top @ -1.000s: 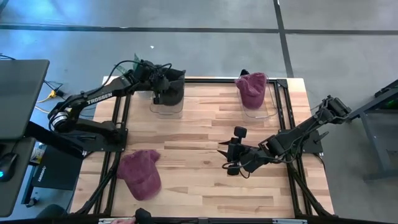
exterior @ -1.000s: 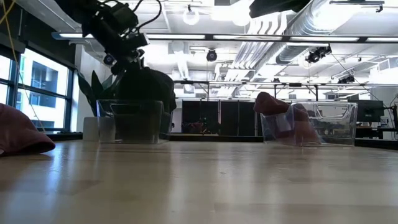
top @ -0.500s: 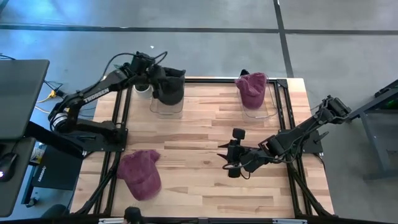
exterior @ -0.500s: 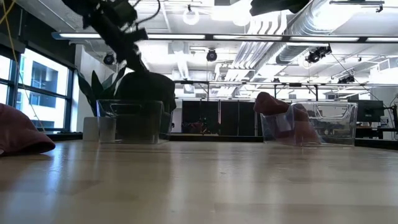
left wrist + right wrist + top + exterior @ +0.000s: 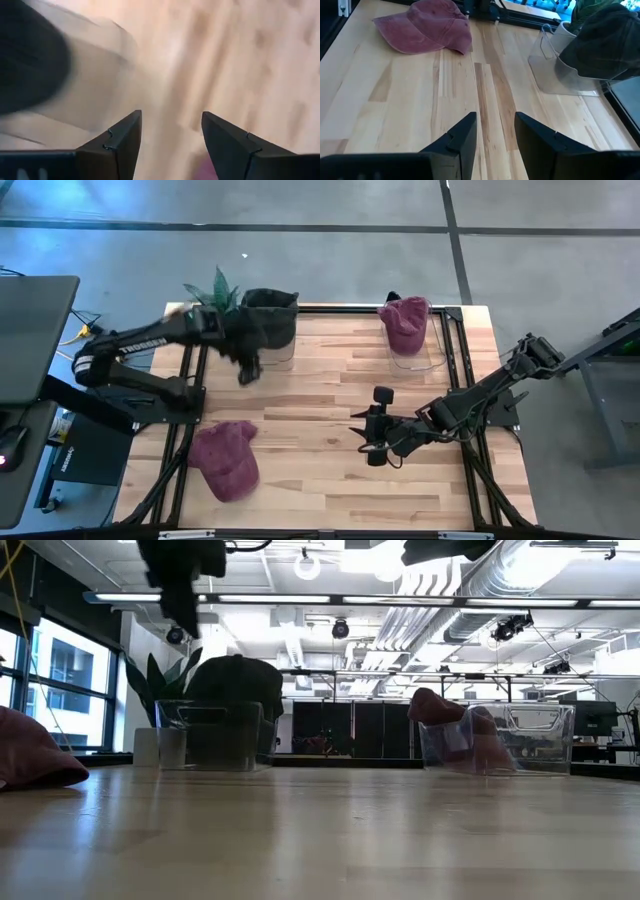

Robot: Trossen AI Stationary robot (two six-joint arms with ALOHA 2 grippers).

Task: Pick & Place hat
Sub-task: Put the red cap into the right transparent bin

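Observation:
A dark hat (image 5: 270,315) sits in a clear container (image 5: 210,735) at the table's far left, its crown rising above the rim (image 5: 235,680). My left gripper (image 5: 245,370) hangs open just on the near side of that container, above the wood, with nothing between its fingers (image 5: 170,117). A maroon hat (image 5: 225,460) lies flat on the table at the near left. Another maroon hat (image 5: 404,320) fills a second clear container (image 5: 520,740) at the far right. My right gripper (image 5: 368,442) waits open well above the table's middle right, holding nothing (image 5: 495,117).
A green plant (image 5: 215,288) and a white cup (image 5: 147,747) stand beyond the far left corner beside the dark hat's container. Black frame rails (image 5: 195,380) run along both table sides. Bare wood (image 5: 320,390) lies between the two arms.
My left gripper has opened and let go of the dark hat, which stays in its container. It has then risen and drawn back toward the table's near edge, clear of the container.

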